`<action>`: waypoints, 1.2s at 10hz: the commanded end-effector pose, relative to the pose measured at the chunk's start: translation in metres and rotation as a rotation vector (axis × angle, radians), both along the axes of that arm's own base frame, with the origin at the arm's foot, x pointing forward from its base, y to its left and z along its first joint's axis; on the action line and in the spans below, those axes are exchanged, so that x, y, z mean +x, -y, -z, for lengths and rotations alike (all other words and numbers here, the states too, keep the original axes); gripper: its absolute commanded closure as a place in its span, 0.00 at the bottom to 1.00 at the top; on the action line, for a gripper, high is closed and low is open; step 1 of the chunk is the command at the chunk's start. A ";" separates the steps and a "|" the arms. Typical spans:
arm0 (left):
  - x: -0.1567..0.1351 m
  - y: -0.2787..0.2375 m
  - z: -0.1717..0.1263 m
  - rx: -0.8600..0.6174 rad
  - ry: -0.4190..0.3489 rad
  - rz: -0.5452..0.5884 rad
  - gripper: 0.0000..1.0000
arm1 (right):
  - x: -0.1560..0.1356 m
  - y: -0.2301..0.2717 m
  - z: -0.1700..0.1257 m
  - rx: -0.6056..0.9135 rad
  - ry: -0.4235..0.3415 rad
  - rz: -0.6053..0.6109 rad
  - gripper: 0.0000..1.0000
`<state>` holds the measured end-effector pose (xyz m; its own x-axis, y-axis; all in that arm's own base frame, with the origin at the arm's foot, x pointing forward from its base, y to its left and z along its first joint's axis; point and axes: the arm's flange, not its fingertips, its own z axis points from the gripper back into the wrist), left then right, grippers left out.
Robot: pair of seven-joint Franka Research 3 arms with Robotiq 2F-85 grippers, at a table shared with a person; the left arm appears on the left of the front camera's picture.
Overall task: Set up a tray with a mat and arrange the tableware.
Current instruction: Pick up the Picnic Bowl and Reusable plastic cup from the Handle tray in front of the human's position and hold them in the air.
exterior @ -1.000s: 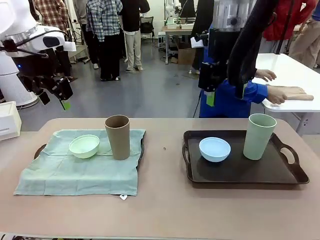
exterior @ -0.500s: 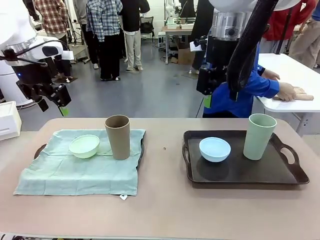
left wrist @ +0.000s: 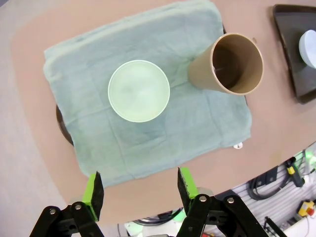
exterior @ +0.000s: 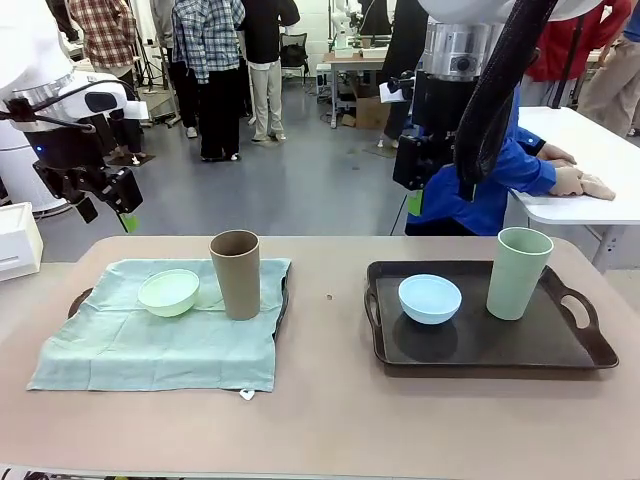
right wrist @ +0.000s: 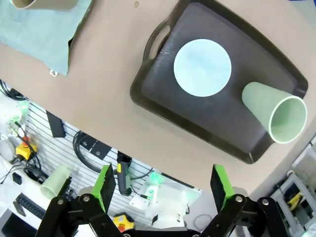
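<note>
On the left, a green mat [exterior: 160,340] covers a dark tray [exterior: 78,300]. On the mat stand a pale mint bowl [exterior: 168,292] and a tall brown cup [exterior: 236,273]. My left gripper [exterior: 108,213] hangs high above the table's left end. In the left wrist view it [left wrist: 139,187] is open and empty, looking down on the mint bowl [left wrist: 138,91], the brown cup [left wrist: 232,64] and the mat [left wrist: 163,128]. On the right, a bare dark tray [exterior: 480,345] holds a light blue bowl [exterior: 430,298] and a pale green cup [exterior: 518,272]. My right gripper [exterior: 415,195] is raised over it, open and empty [right wrist: 163,185], above the blue bowl [right wrist: 202,67] and the green cup [right wrist: 274,116].
A person in blue leans on a white table [exterior: 590,150] beyond the far right corner. A white box [exterior: 18,240] sits off the table's left end. Bare tabletop [exterior: 330,400] lies between the two trays and along the near edge.
Both arms shifted slightly high above the table about a second ago and have been still since. The bowls, cups, mat and trays have not moved.
</note>
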<state>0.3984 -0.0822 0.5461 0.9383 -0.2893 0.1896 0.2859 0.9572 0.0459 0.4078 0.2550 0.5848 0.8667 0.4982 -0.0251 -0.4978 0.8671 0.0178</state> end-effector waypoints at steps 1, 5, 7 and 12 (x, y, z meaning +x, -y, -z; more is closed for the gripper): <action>0.000 -0.001 0.000 -0.011 0.015 0.018 0.21 | -0.005 0.003 0.004 0.024 -0.001 -0.013 0.00; 0.000 -0.001 0.000 -0.011 0.015 0.018 0.21 | -0.005 0.003 0.004 0.024 -0.001 -0.013 0.00; 0.000 -0.001 0.000 -0.011 0.015 0.018 0.21 | -0.005 0.003 0.004 0.024 -0.001 -0.013 0.00; 0.003 -0.098 -0.037 -0.680 -0.094 -0.051 0.21 | -0.002 0.129 0.014 0.654 -0.078 0.023 0.00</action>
